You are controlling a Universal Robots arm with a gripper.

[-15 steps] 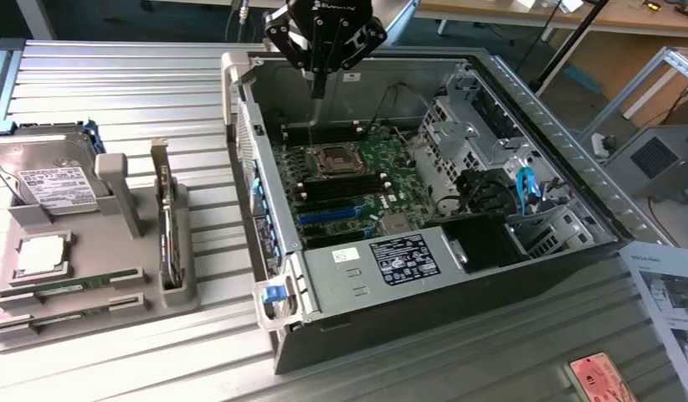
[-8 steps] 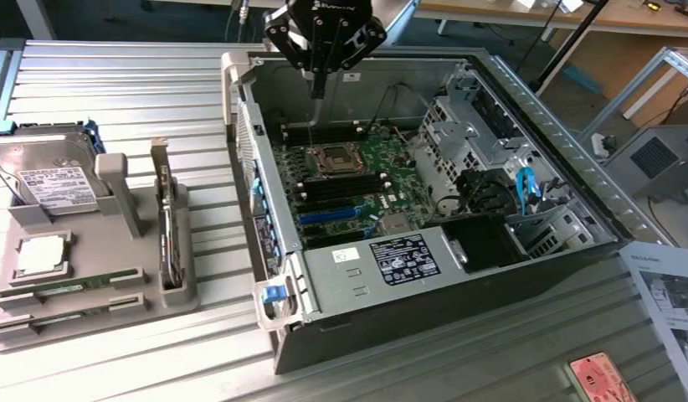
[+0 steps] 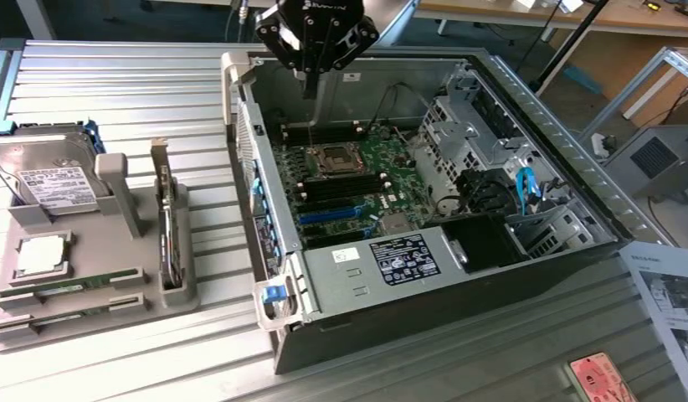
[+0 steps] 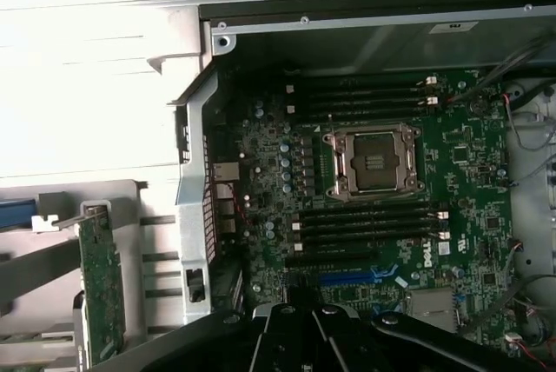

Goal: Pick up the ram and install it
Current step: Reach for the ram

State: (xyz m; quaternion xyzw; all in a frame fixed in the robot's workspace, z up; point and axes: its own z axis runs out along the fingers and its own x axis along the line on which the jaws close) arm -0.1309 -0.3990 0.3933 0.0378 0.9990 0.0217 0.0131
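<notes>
Two ram sticks (image 3: 67,289) rest in a tray (image 3: 120,197) — wrist view faces memory slots (image 4: 365,224).

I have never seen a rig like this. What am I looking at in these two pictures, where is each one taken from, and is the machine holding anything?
This is one robot arm. Its black end effector hangs over an open grey desktop computer case on a ribbed metal table. One picture comes from a camera off the arm. The other comes from a camera on the wrist, looking down at the green motherboard and its long black memory slots. Beside the case, a grey plastic holder keeps a silver hard drive and thin green ram sticks. The end effector is shut; whether it grips a stick I cannot tell.
</notes>
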